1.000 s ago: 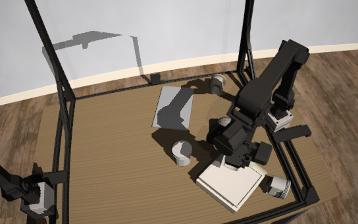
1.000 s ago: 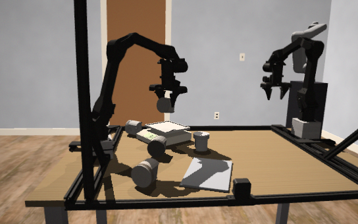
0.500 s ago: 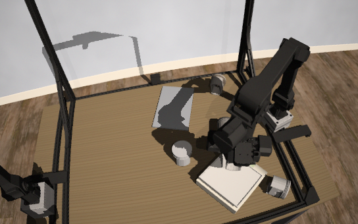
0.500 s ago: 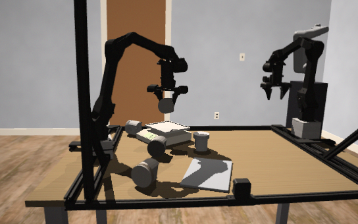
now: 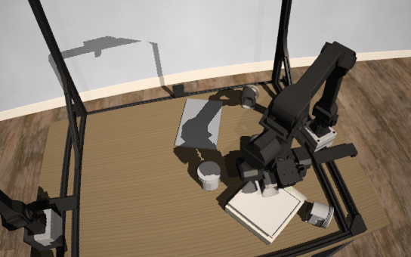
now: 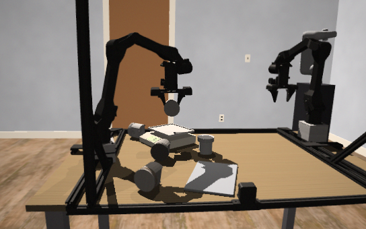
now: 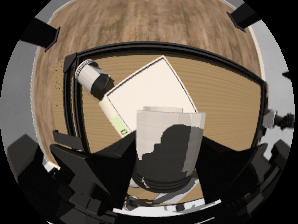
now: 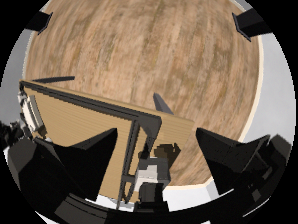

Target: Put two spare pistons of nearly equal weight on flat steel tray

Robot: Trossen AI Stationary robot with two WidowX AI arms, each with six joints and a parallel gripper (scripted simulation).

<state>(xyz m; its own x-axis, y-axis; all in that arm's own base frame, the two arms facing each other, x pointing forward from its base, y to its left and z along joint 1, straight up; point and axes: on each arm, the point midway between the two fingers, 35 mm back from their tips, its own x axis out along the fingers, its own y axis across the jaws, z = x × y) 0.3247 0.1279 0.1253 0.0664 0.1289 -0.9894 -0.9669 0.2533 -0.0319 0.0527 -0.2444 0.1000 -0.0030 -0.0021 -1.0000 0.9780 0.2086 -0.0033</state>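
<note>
The flat steel tray (image 5: 190, 109) (image 6: 196, 173) lies flat on the bench, bare except for shadow. My left gripper (image 6: 171, 104) (image 7: 164, 133) is shut on a grey piston (image 5: 270, 189) (image 7: 172, 145), held in the air above the scale. An upright piston (image 5: 209, 178) (image 6: 206, 145) stands between scale and tray. One piston (image 5: 319, 214) (image 6: 136, 130) (image 7: 91, 76) lies on its side by the scale. Another piston (image 5: 248, 97) (image 6: 148, 176) lies beside the tray; one more (image 6: 160, 150) lies between it and the scale, mostly hidden in the top view. My right gripper (image 6: 282, 100) (image 8: 158, 132) is open and empty in the air.
The white scale (image 5: 264, 217) (image 6: 171, 130) (image 7: 150, 87) has an empty top; its display (image 7: 119, 126) is partly covered and unreadable. Black frame rails edge the bench (image 5: 125, 189) (image 6: 286, 168). A small black block (image 5: 178, 90) (image 6: 247, 192) sits on the rail near the tray.
</note>
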